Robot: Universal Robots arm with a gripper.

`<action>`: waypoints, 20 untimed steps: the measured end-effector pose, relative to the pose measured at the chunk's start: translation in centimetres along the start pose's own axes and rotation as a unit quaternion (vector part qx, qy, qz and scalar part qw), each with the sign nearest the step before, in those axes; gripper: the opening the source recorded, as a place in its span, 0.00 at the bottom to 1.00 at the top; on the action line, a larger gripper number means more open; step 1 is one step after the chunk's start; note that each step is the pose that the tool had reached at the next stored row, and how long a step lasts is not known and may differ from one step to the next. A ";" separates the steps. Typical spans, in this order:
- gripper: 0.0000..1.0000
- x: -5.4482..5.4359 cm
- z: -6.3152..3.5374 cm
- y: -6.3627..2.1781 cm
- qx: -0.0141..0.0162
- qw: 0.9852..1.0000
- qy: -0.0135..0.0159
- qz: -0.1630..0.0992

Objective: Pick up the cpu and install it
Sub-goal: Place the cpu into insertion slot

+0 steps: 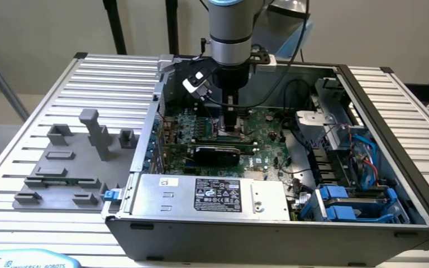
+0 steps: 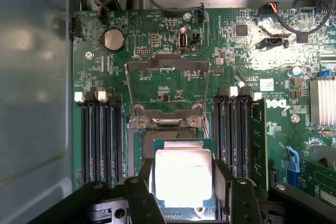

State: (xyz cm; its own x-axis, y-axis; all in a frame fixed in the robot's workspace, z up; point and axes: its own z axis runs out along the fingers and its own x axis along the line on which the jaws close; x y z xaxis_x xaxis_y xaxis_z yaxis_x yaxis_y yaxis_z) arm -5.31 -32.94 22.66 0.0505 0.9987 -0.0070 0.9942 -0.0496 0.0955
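Black fingers (image 2: 146, 179) of the gripper (image 2: 184, 182) sit closest to the wrist camera, one on each side of the cpu (image 2: 184, 174). They press against opposite edges of the chip, so the claw is pinching the cpu. The chip faces silvery side up and lies level over the black socket (image 2: 157, 130). Whether it already rests in the socket cannot be told. The socket's metal load frame (image 2: 168, 85) stands hinged open beyond it. Memory slots (image 2: 100, 140) flank the socket.

Exterior view, left to right:
- At nine o'clock, a grey parts fixture (image 1: 65, 167) lies on the slatted table (image 1: 110, 72).
- At centre, the arm (image 1: 229, 28) stands vertical from twelve o'clock inside the open computer case (image 1: 274, 240), with the gripper (image 1: 229, 127) low over the green motherboard (image 1: 267, 125).
- At six o'clock from the gripper lies the grey power-supply box (image 1: 207, 194).
- At four o'clock, on the exterior view's right, sit blue drive carriers (image 1: 348, 204).
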 end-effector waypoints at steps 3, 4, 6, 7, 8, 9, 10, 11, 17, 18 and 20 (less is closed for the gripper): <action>0.55 0.1 0.44 -0.05 0.000 1.000 0.000 0.000; 0.55 0.1 0.53 -0.05 0.000 1.000 0.000 0.000; 0.55 0.2 0.67 -0.08 0.000 1.000 0.000 0.000; 0.55 0.2 0.72 -0.08 0.000 1.000 0.000 0.000; 0.55 0.3 0.77 -0.09 0.000 1.000 0.000 0.000; 0.55 0.3 0.82 -0.10 0.000 1.000 0.000 0.000; 0.55 0.4 0.86 -0.10 0.000 1.000 0.000 0.000; 0.55 0.4 0.90 -0.11 0.000 1.000 0.000 0.000; 0.55 0.8 1.13 -0.10 0.000 1.000 0.000 0.000; 0.55 0.8 1.21 -0.11 0.000 1.000 0.000 0.000; 0.55 0.9 1.44 -0.13 0.000 1.000 -0.001 0.000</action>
State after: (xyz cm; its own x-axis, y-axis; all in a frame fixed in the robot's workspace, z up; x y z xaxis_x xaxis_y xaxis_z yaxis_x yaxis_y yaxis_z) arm -5.26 -32.03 21.21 0.0504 0.9987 -0.0085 0.9942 -0.0494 0.0957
